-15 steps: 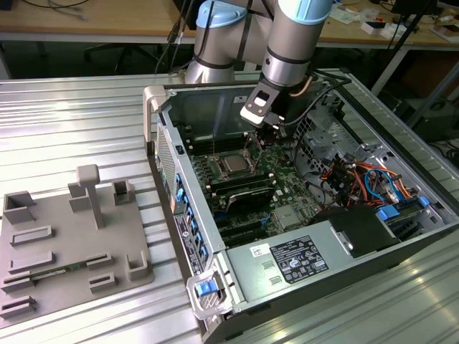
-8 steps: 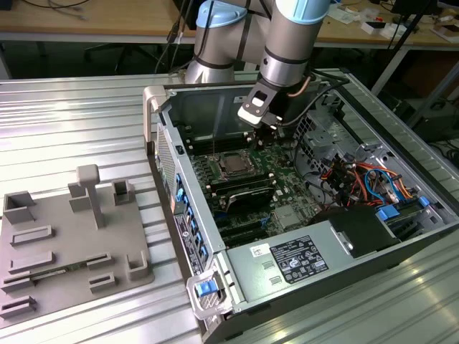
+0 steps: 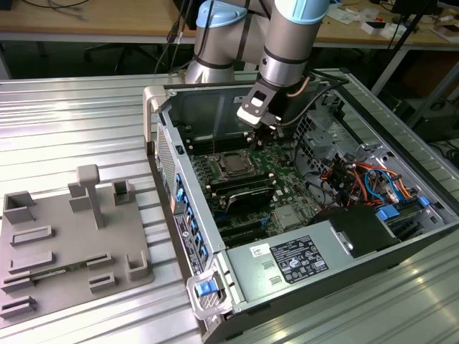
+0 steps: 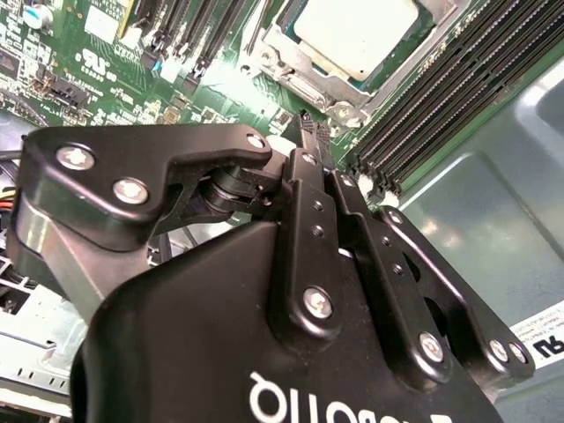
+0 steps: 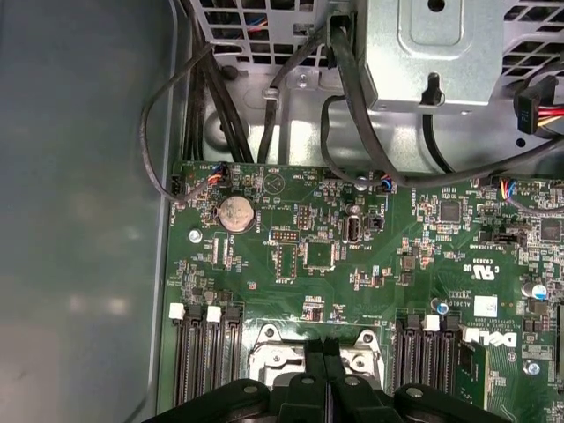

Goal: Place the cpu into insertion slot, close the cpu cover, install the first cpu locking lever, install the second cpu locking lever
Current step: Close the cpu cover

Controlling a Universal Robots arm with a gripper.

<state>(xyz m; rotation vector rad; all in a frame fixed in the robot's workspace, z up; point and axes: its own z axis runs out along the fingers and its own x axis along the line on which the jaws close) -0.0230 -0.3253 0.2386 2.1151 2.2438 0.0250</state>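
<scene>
Hanging over the green circuit board (image 5: pixel 291 264) inside the open computer case (image 3: pixel 208 107): one claw (image 4: pixel 310 132), fingers pressed fully together, holding nothing. Chip (image 4: pixel 352 31) lies flat in its silver-framed socket (image 4: pixel 300 84), just beside the claw's tips, on the exterior view's left.

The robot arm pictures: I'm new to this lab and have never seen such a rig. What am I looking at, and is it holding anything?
The exterior view comes from a camera off the arm. It shows the robot arm reaching into an open computer case that lies on a metal table. A grey fixture tray lies at the exterior view's left. Both wrist views ride on the arm and look past the gripper at the green motherboard. The cpu sits in the insertion slot, with the cpu cover down around it. The gripper is shut, with nothing seen in it, close to the socket.
</scene>
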